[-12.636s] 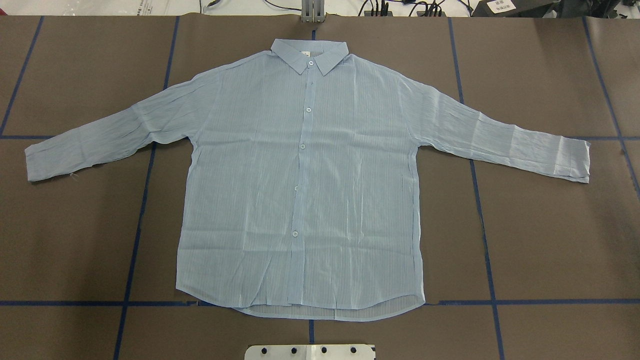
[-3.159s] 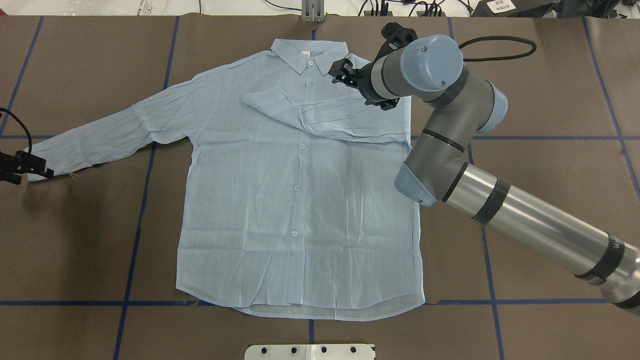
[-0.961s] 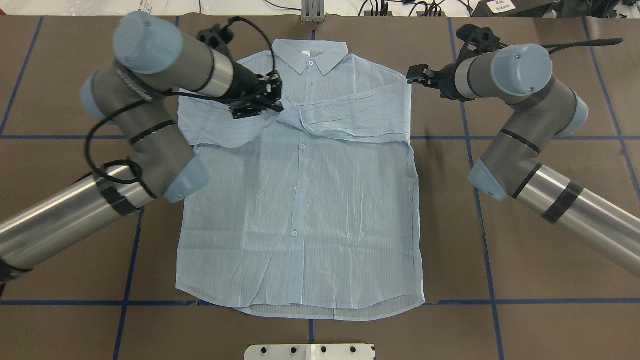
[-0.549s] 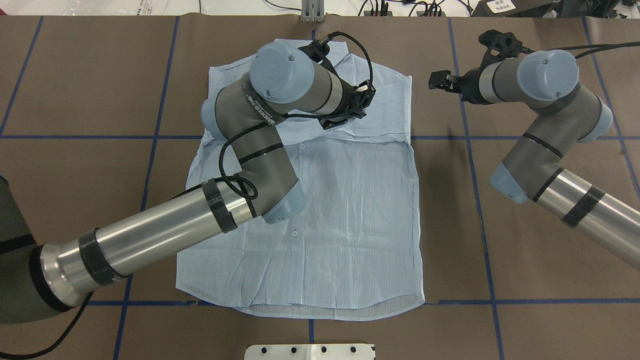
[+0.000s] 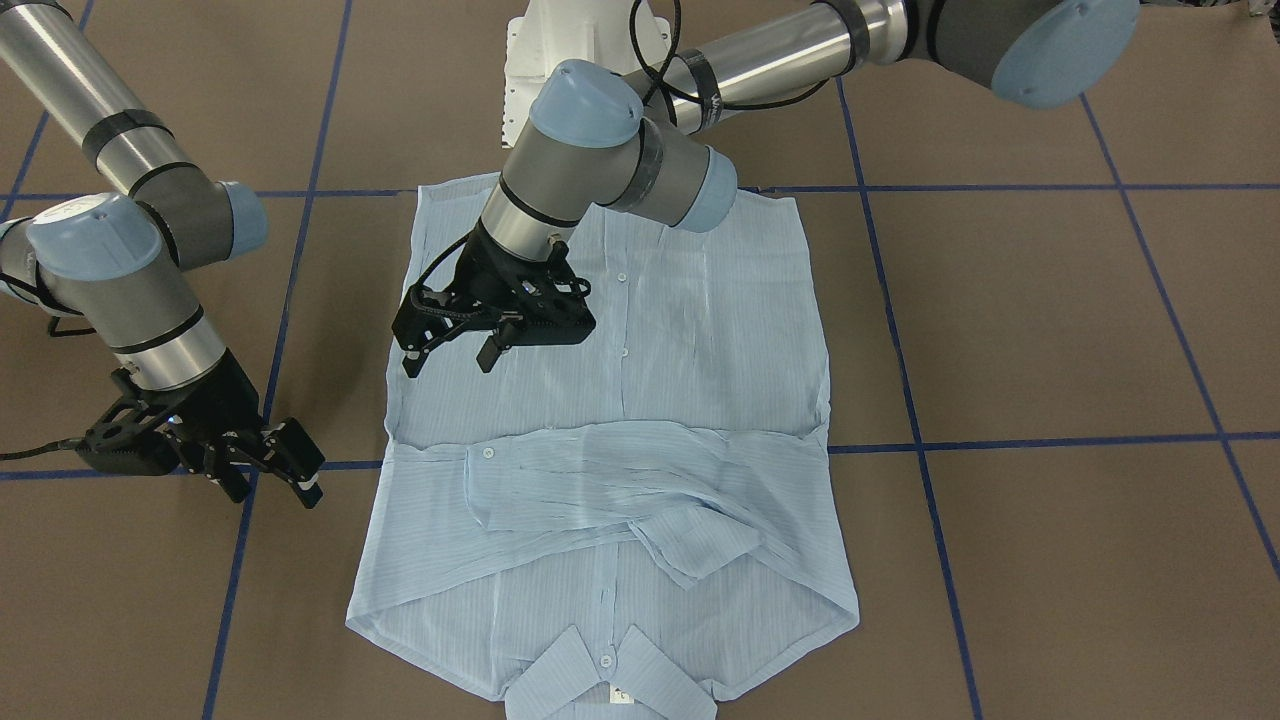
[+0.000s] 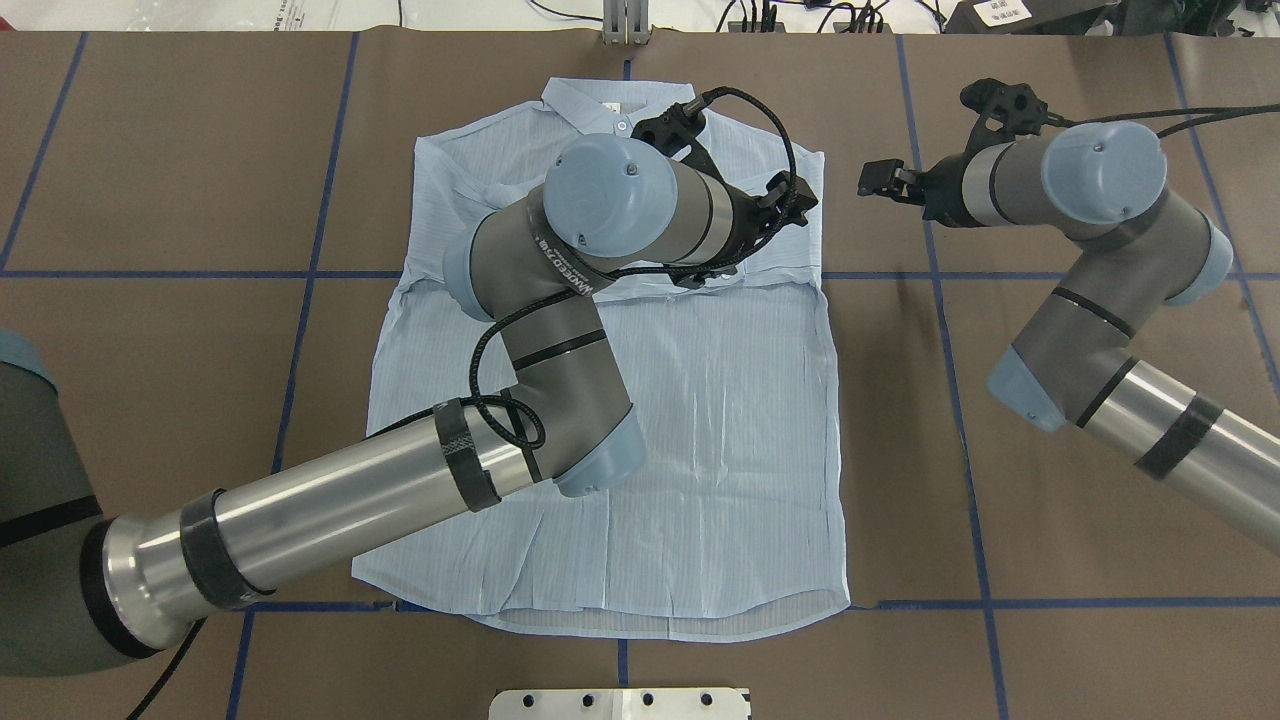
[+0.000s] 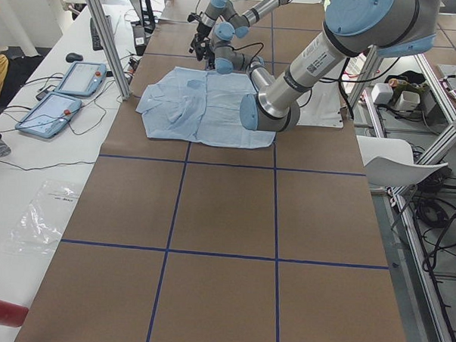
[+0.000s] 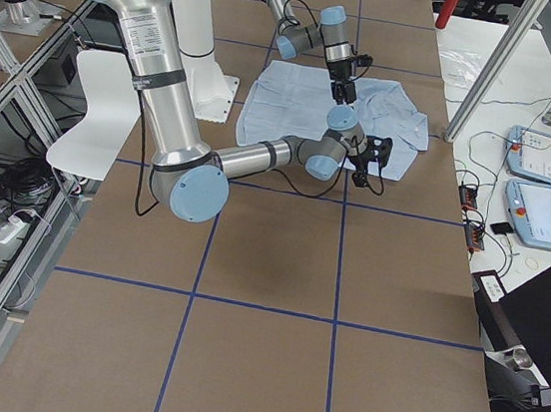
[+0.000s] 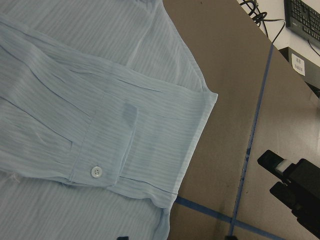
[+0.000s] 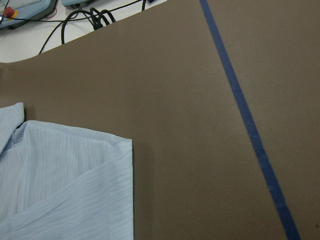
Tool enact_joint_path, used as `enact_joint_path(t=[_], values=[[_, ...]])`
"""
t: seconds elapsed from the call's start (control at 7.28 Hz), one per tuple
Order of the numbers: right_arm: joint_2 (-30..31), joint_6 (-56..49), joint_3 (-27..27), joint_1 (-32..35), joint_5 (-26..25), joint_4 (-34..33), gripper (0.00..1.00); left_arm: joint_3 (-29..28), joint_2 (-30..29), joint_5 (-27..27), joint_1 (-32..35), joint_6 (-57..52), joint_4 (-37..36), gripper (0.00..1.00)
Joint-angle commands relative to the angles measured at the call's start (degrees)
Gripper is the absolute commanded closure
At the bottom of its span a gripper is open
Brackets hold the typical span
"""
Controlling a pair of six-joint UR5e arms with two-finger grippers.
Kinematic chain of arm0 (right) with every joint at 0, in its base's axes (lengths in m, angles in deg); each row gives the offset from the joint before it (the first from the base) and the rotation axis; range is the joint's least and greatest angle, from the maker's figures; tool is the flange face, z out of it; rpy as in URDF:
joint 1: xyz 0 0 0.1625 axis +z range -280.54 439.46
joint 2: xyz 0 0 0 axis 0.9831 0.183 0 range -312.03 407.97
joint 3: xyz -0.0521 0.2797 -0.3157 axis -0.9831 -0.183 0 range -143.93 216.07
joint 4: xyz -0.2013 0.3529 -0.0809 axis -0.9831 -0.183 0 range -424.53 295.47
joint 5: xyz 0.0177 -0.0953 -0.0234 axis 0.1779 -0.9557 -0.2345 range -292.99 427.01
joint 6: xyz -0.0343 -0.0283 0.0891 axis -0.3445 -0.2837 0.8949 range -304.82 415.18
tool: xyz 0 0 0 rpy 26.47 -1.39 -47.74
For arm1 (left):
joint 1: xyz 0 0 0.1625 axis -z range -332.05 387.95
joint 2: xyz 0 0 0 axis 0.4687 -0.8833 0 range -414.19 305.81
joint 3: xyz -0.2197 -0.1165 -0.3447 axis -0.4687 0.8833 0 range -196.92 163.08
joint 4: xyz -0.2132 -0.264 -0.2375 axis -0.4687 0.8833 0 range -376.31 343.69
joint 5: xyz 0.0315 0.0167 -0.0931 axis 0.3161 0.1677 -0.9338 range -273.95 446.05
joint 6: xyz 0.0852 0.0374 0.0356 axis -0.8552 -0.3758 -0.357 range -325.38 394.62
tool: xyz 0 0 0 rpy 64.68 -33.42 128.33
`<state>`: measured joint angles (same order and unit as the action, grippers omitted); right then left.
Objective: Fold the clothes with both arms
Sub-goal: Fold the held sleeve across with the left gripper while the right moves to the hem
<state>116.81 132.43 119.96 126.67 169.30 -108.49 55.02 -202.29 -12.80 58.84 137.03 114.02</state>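
Note:
The light blue striped shirt (image 6: 720,420) lies flat, buttons up, with its collar (image 5: 610,670) at the table's far side. Both sleeves (image 5: 600,480) are folded across the chest. A buttoned cuff (image 9: 100,160) lies near the shirt's right edge. My left arm reaches across the shirt. Its gripper (image 5: 448,360) hangs open and empty above the right shoulder area (image 6: 795,200). My right gripper (image 5: 270,488) is open and empty, just beyond the shirt's right edge (image 6: 872,180), over bare table. Its fingers (image 9: 280,167) show in the left wrist view.
Brown table cover (image 6: 1100,480) with blue tape lines (image 6: 960,420) runs wide on both sides of the shirt. The white base plate (image 6: 620,703) sits at the near edge. Tablets (image 7: 73,77) and cables lie on a side bench past the collar end.
My left gripper has moved further right across the shirt and is empty. The left sleeve now lies across the chest over the right one. The right gripper has moved in from the right.

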Motion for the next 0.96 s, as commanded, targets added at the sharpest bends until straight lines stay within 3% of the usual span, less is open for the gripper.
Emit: enact_joint_path(t=[0.0,0.14,0.27,0.41,0.55,0.69,0.82], values=[[4.0,7.7,8.3,-6.7,-1.6,-0.9,0.0,13.6,10.2,0.0,0.0,-0.1,-0.3,0.0],[7.2,12.5,13.1,-11.3,-3.0,-3.2,0.0,21.7,18.0,-0.1,0.0,-1.2,-0.3,0.0],[8.1,13.2,18.1,-17.2,-6.5,-14.1,0.0,29.4,24.8,-0.4,0.4,-4.5,-0.3,0.0],[7.8,15.3,26.4,-20.6,-7.5,-27.8,0.0,33.2,29.1,-0.5,0.3,-8.3,-0.5,0.0],[7.8,20.4,32.1,-24.8,-8.1,-36.7,0.0,34.5,30.0,-0.3,0.5,-8.5,-1.2,0.0],[8.2,26.8,32.5,-30.3,-14.0,-37.4,0.0,36.4,31.2,-0.3,0.5,-8.8,-3.5,0.0],[8.7,28.3,32.8,-33.0,-16.7,-37.8,0.0,38.2,31.5,-0.4,0.6,-9.4,-8.7,0.0]])
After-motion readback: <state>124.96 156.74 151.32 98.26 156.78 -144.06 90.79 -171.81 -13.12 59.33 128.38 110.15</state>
